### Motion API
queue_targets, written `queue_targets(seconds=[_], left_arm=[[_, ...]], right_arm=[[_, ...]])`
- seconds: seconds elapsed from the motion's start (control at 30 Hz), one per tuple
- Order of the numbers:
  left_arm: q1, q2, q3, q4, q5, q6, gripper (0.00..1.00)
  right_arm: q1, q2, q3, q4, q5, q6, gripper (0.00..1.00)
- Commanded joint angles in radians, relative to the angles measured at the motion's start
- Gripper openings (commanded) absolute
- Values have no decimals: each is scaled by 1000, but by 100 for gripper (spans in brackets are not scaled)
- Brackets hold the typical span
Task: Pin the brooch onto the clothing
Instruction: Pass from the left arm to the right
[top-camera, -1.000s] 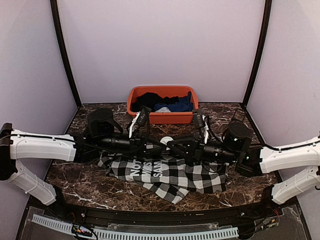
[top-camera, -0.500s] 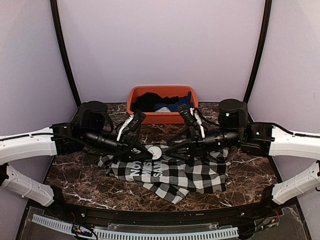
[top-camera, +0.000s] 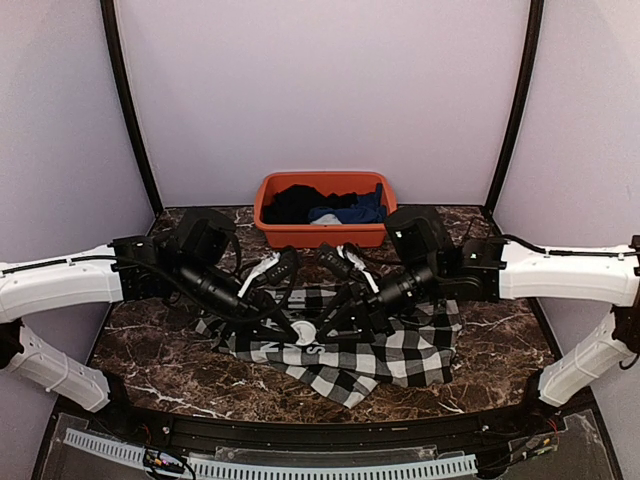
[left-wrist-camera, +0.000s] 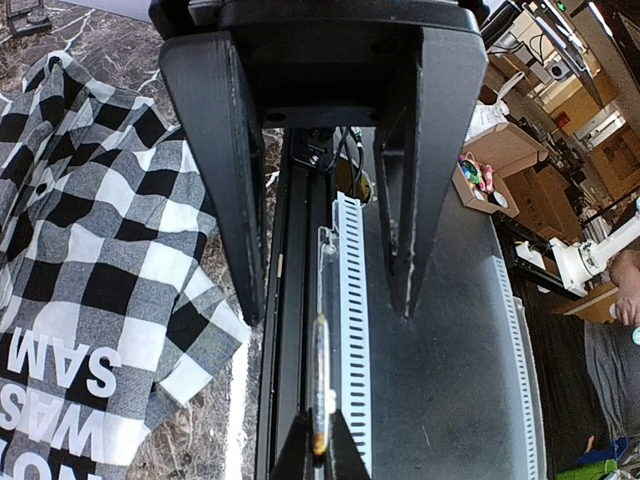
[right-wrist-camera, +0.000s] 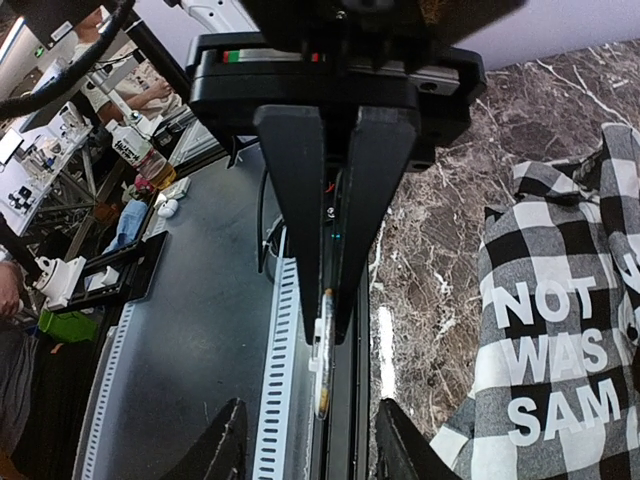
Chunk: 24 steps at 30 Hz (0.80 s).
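Note:
The brooch (left-wrist-camera: 320, 350) is a thin round disc seen edge-on, and my left gripper (left-wrist-camera: 320, 452) is shut on its rim. In the right wrist view the brooch (right-wrist-camera: 323, 350) hangs out of the left fingers, and my right gripper (right-wrist-camera: 315, 445) stands open, a finger on each side of the disc's end without touching it. From above, the white brooch (top-camera: 303, 332) shows between the left gripper (top-camera: 292, 326) and the right gripper (top-camera: 320, 322), low over the clothing (top-camera: 390, 350). The clothing (right-wrist-camera: 560, 330) is a black-and-white checked shirt with white block letters, lying flat on the marble table (top-camera: 500, 340).
An orange bin (top-camera: 325, 237) with dark and blue garments stands at the back centre. A black rail and a white slotted cable tray (top-camera: 270, 468) run along the table's near edge. Both forearms reach in over the shirt from opposite sides.
Both grippers have swung down and toward the near edge, carrying the brooch over the lettered part of the shirt. The right jaws have spread apart around the disc.

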Motion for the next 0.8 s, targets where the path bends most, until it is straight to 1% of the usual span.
queue_targets(seconds=[0.0,0.27,0.47,0.67,0.77], left_arm=[[-11,10,30,-61,20,40,1],[-21,13,24,-36,28,38,1],[-24,14,22,-27,29,35,1],[-28,20,17,-26,31,38,1],[-31,22,14,-24,30,37,1]], right_arm=[[-4,30,35,-5,-44,-8,39],[-4,61,40,32,-46,13,33],[-3,83,48,33,-48,16,26],[0,84,52,38,-59,20,24],[2,80,55,38,-62,19,20]])
